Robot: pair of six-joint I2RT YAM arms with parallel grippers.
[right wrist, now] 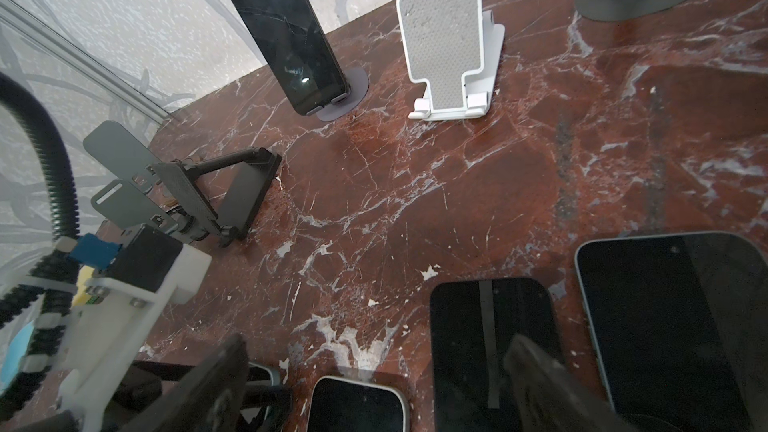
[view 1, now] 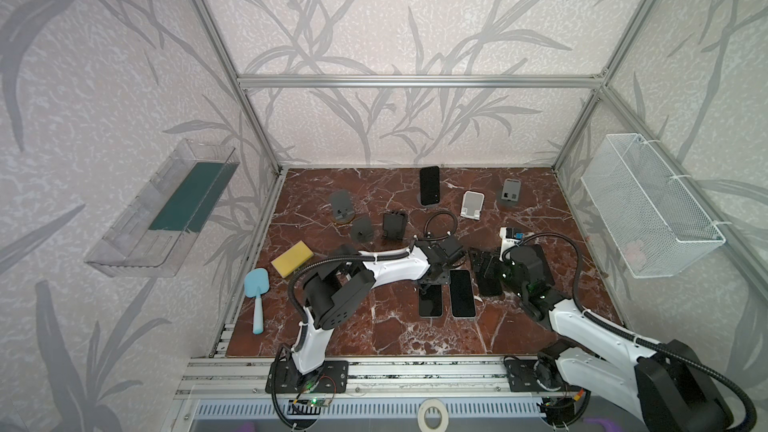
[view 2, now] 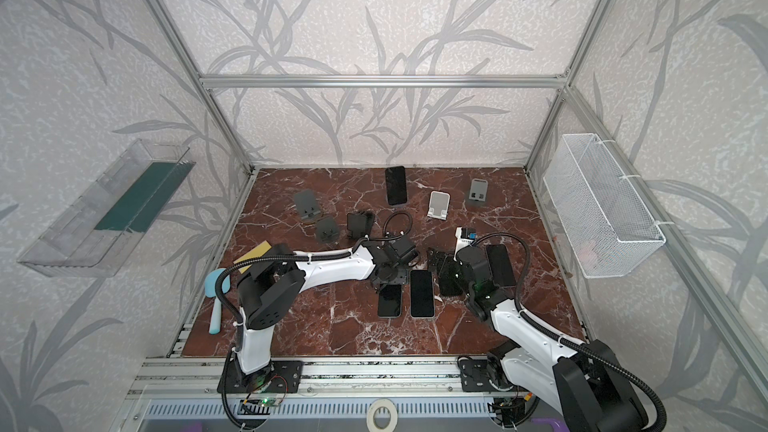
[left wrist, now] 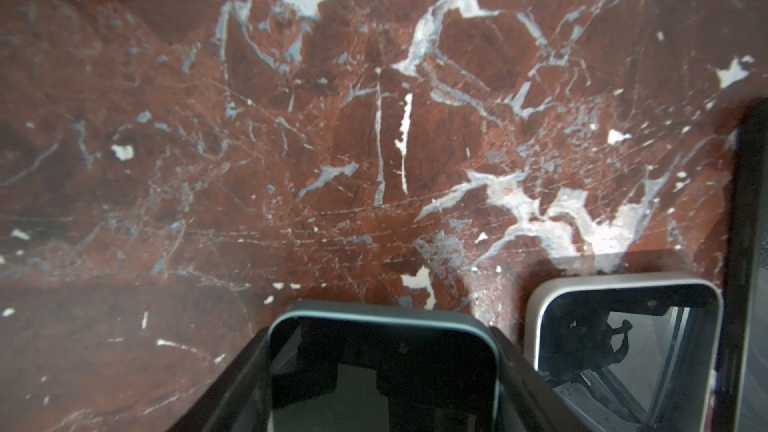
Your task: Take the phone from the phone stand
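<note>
A black phone [view 1: 429, 185] [right wrist: 286, 31] leans upright on a grey round-based phone stand [right wrist: 353, 89] at the back of the table. My left gripper [view 1: 434, 280] [view 2: 390, 280] is shut on the far end of another dark phone [view 1: 430, 301] [left wrist: 382, 371], which lies low over the marble with a finger [left wrist: 232, 384] on each long side. Just to the right of it my right gripper [view 1: 484, 268] [right wrist: 378, 347] hovers open above flat phones and holds nothing.
Three more phones lie flat: silver-rimmed [view 1: 462, 293], dark [view 1: 489, 284] and another [view 2: 500, 265]. Empty stands sit behind: white [view 1: 472, 203], grey [view 1: 510, 192], black [view 1: 394, 225], grey [view 1: 343, 205]. Yellow sponge [view 1: 292, 259] and blue scoop [view 1: 256, 292] lie left.
</note>
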